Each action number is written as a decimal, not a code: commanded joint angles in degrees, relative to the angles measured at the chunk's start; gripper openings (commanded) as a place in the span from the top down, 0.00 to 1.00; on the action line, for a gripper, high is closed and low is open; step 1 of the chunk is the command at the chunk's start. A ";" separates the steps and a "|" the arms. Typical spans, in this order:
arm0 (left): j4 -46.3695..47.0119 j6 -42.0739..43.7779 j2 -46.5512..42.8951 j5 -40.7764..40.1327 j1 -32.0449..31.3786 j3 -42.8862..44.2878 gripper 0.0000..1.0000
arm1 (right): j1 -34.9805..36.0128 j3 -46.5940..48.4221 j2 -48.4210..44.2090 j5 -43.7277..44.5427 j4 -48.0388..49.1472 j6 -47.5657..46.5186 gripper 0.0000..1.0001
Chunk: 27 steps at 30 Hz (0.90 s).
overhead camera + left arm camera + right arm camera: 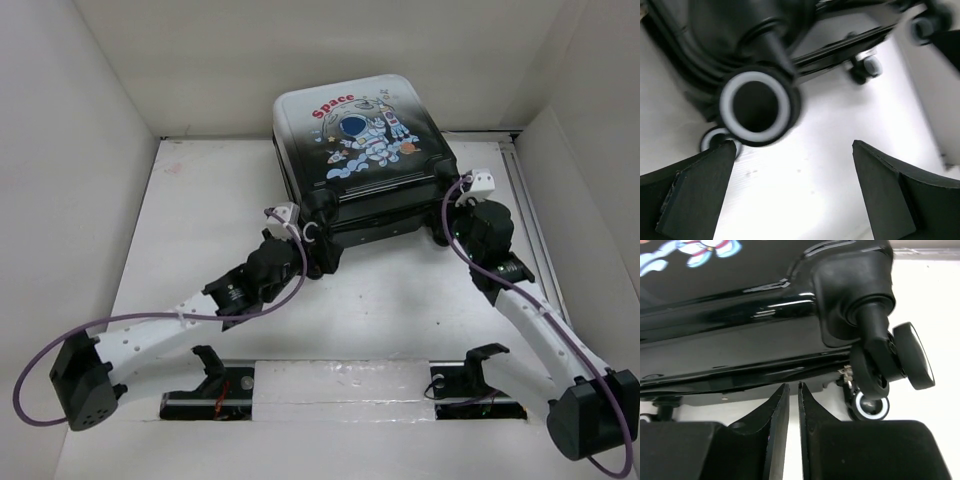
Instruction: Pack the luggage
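Observation:
The luggage (pixel 365 140) lies flat and closed at the back middle of the table, astronaut and red "Space" print facing up. My left gripper (pixel 305 238) is at its near left corner; in the left wrist view it (pixel 793 146) is open and empty, just short of a black-and-white caster wheel (pixel 755 106). My right gripper (pixel 455 215) is at the near right corner; in the right wrist view it (pixel 793 386) is shut with nothing between the fingers, its tips just below the luggage's black shell (pixel 730 305), left of the caster wheels (pixel 890 365).
White walls enclose the table on the left (pixel 60 200), back and right (pixel 590 200). A purple cable (pixel 40 360) loops off each arm. A mounting rail with black brackets (pixel 210 365) runs along the near edge between the arm bases.

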 commanded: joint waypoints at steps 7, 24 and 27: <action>-2.64 -4.80 2.75 -6.45 -1.50 7.28 0.01 | 2.64 -0.05 -2.12 -2.74 3.96 -0.79 0.82; -4.49 -1.82 16.02 -14.46 -1.50 15.73 0.02 | 5.44 -0.57 -2.20 -3.80 3.96 -1.31 0.82; -2.92 -1.82 17.17 -13.50 -1.50 16.26 0.05 | 5.45 -0.57 -2.20 -3.80 3.96 -1.31 0.81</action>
